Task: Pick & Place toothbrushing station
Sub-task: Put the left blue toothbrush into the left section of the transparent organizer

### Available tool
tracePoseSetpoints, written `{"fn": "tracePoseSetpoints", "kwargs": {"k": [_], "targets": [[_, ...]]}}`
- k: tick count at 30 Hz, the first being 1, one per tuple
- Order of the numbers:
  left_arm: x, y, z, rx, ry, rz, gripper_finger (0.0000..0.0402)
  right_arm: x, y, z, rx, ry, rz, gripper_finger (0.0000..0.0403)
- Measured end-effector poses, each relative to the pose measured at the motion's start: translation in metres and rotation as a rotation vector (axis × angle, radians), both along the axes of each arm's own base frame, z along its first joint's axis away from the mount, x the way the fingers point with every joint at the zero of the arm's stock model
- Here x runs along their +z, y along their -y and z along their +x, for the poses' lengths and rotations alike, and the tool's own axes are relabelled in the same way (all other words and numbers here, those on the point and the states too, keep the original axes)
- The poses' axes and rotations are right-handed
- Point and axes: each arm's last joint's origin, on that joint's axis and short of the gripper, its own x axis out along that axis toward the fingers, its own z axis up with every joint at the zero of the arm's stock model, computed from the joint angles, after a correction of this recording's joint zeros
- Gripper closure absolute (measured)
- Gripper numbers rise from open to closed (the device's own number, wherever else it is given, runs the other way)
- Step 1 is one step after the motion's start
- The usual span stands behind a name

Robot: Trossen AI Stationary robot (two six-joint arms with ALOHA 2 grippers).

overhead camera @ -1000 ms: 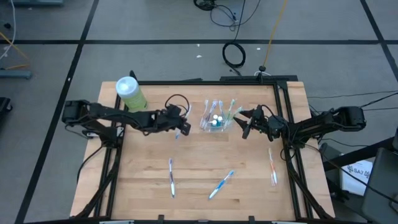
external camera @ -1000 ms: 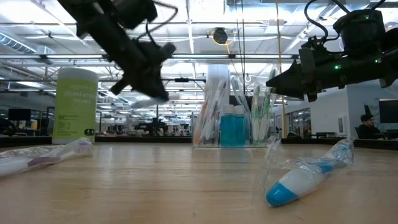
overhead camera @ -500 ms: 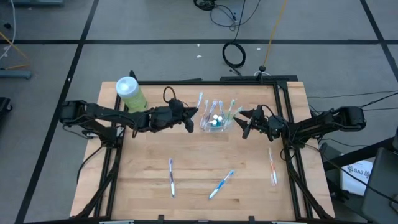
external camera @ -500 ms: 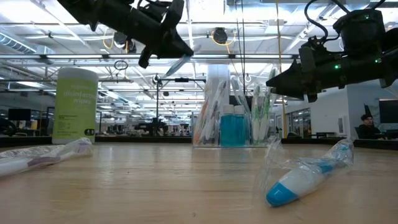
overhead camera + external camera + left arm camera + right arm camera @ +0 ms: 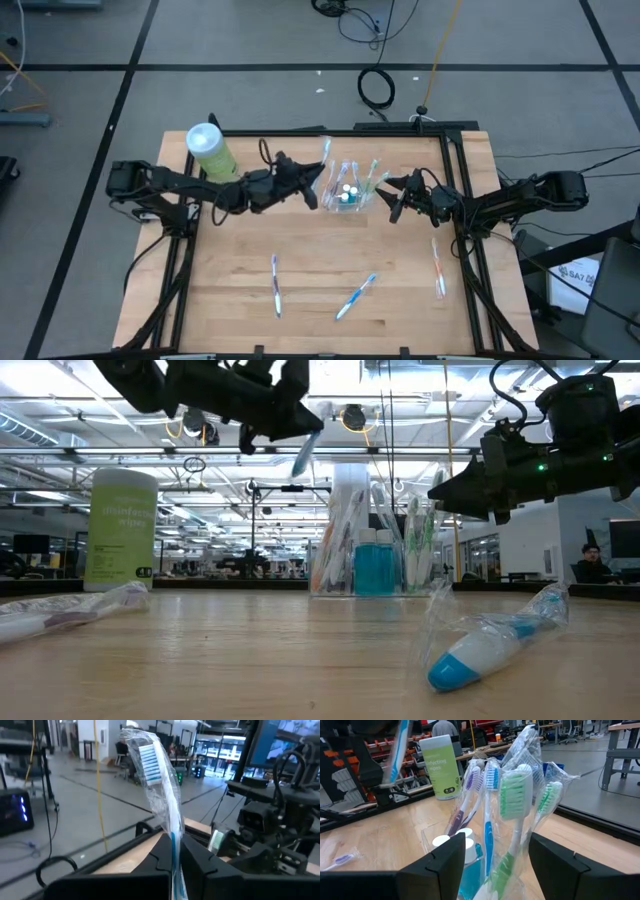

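Counter (image 5: 330,250) carrying canister (image 5: 211,150), cup (image 5: 347,196), three loose brushes.

Left gripper (image 5: 312,180) hovering just beside the cup, fingers clamping a wrapped blue brush (image 5: 159,785) at its upper handle, head up.

Right gripper (image 5: 392,198) waiting on the cup's other side, fingers standing apart, holding nothing.

Brush looking light, stiff; wrapper crinkly, likely slippery. Gripping the handle through the film seems best.

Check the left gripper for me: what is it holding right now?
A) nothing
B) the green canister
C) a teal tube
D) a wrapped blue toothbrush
D: the left gripper is shut on a wrapped blue toothbrush, bristles up, raised near the clear cup.
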Motion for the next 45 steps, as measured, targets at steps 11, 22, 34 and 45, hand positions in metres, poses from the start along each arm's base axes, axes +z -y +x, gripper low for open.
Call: {"fn": "tracePoseSetpoints", "kwargs": {"k": [11, 22, 34, 45], "targets": [[-0.037, -0.005, 0.023, 0.054, 0.022, 0.073, 0.039, 0.0, 0.0, 0.0, 0.0, 0.0, 0.0, 0.0195], [-0.074, -0.009, 0.037, 0.071, -0.008, 0.094, 0.0377, 0.0, 0.0, 0.0, 0.0, -0.001, 0.0, 0.0195], [-0.103, -0.008, 0.053, 0.068, -0.077, 0.126, 0.0375, -0.001, 0.0, 0.0, 0.0, -0.012, 0.001, 0.0195], [-0.117, 0.003, 0.053, 0.097, -0.171, 0.126, 0.0372, -0.002, 0.0, 0.0, -0.002, -0.028, 0.0, 0.0195]]}}
